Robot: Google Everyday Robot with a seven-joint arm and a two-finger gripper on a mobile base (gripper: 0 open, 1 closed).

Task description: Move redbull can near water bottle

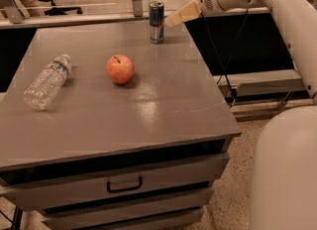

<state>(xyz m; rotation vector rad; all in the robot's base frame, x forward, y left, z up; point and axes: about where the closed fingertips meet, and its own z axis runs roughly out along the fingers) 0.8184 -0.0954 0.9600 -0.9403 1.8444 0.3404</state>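
Observation:
The redbull can (156,22) stands upright at the far edge of the grey table (163,120), right of centre. The water bottle (47,81) lies on its side near the table's left edge, cap pointing away. My gripper (171,21) is at the end of the white arm reaching in from the right. Its tan fingers (182,13) point left and down, just right of the can at its upper half, and are wide open with nothing between them.
A red apple (120,68) sits between the can and the bottle. The table has drawers (124,184) in front. A rail and glass (89,18) run behind the far edge. My white base (285,174) fills the lower right.

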